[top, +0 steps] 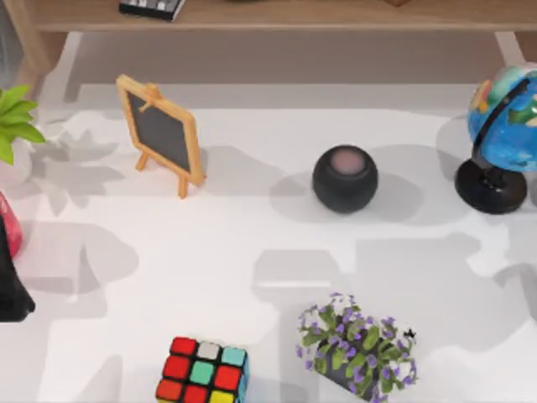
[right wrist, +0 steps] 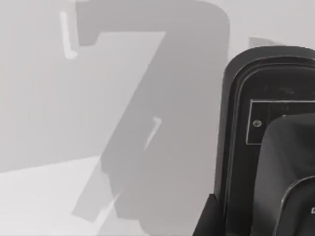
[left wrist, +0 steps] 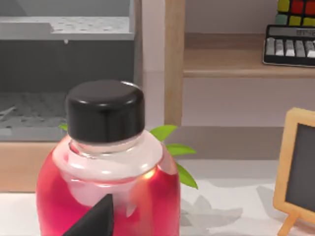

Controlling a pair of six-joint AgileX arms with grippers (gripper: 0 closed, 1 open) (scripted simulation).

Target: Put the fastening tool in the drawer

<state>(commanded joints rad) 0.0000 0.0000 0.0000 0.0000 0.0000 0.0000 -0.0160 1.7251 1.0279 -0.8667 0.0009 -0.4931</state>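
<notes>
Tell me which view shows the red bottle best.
The left wrist view: the red bottle stands close and upright there, black cap and clear neck plain, with a dark fingertip of the left gripper in front of its base. The top view catches just a red sliver at the table's left edge. The right wrist view faces pale surfaces and a dark housing.

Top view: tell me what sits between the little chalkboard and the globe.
In the top view, the dark round speaker stands on the white table between the chalkboard and the globe, nearer the globe. The rest of that stretch is bare.
</notes>
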